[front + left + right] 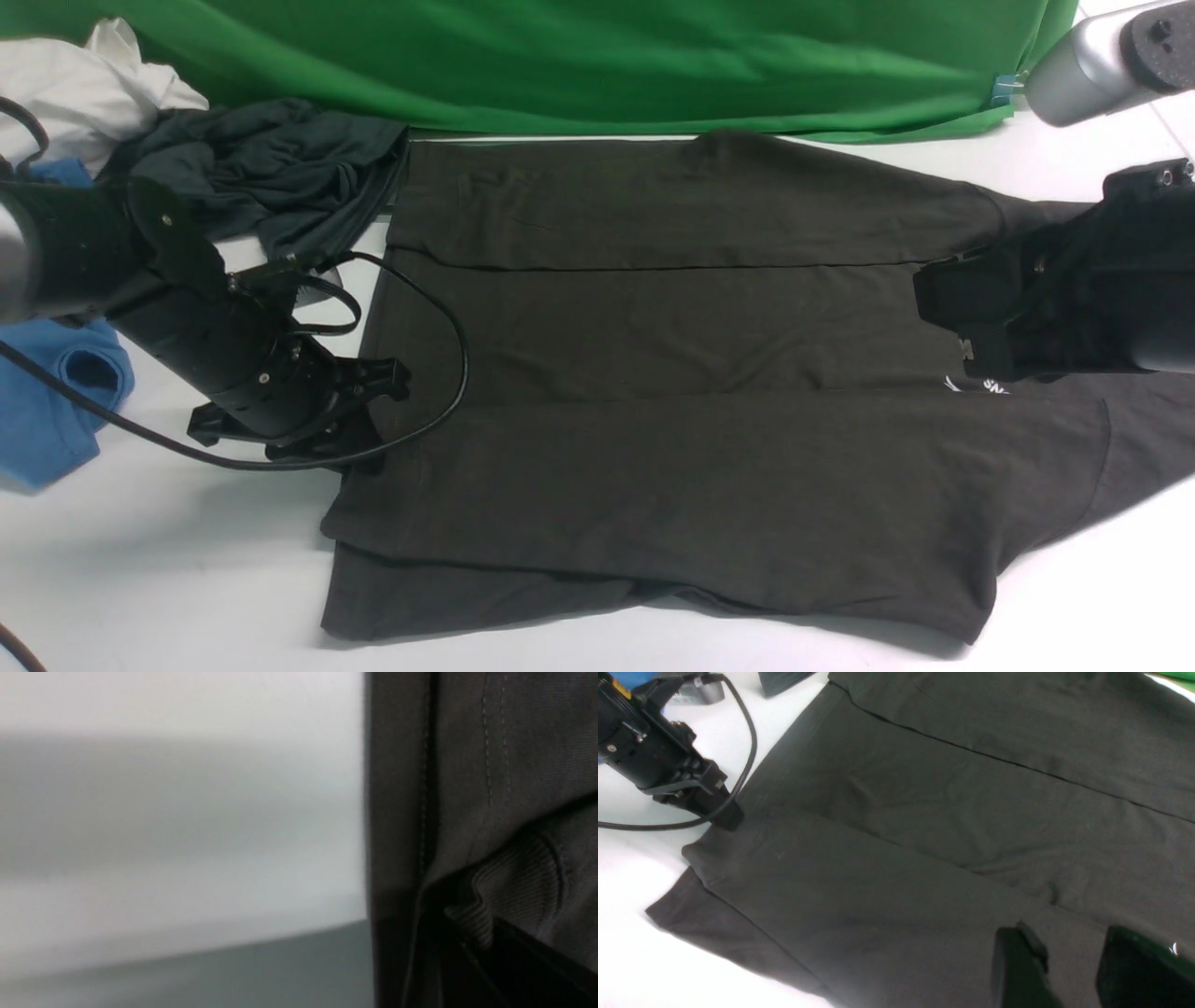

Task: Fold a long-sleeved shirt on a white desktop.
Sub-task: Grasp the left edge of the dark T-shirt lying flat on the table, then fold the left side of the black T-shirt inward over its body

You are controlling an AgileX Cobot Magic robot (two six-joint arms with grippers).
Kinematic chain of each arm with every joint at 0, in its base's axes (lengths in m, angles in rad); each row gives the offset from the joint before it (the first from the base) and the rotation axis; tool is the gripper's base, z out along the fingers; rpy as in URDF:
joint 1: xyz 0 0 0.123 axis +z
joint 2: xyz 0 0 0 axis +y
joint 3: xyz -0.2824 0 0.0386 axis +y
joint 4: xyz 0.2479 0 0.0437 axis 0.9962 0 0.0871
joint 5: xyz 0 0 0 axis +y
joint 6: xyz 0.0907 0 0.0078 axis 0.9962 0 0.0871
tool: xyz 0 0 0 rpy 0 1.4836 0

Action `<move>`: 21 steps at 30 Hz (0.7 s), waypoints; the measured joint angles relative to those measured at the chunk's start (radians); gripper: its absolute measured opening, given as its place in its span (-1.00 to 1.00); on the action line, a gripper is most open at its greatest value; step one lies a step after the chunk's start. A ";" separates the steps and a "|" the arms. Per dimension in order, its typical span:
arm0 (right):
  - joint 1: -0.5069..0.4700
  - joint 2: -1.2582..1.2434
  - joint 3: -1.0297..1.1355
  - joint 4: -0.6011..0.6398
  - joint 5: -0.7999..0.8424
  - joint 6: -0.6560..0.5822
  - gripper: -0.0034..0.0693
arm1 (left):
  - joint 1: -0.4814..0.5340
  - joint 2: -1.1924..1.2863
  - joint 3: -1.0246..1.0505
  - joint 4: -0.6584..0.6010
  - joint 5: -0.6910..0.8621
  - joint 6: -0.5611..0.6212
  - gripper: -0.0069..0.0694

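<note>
The long-sleeved shirt (672, 327) lies flat across the white desktop (168, 560), very dark, with both long sides folded in over its middle. Its small white logo (980, 385) shows at the right. My left gripper (378, 415) sits low at the shirt's left edge. In the left wrist view the jaws (472, 933) are shut on a ribbed bit of the shirt (490, 765) beside the stitched hem. My right gripper (934, 303) hangs over the shirt's right part. Its fingers (1020, 961) stand apart, with bare shirt (952, 826) showing between them.
A slate-grey garment (271, 177), a bright blue shirt (47, 401) and a white cloth (84, 84) lie at the back left. A green backdrop (597, 56) runs along the far edge. A black cable (448, 373) loops over the shirt's left part.
</note>
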 joint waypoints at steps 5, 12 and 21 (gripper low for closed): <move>0.000 0.000 0.000 0.000 0.000 0.000 -0.24 | 0.000 -0.048 0.000 -0.024 -0.001 0.050 -0.66; 0.000 0.000 0.000 0.000 -0.003 0.000 -0.24 | 0.000 -0.064 -0.001 -0.113 -0.003 0.198 -0.66; 0.000 0.000 0.000 0.000 -0.006 0.000 -0.24 | 0.000 -0.064 -0.003 -0.149 -0.004 0.262 -0.66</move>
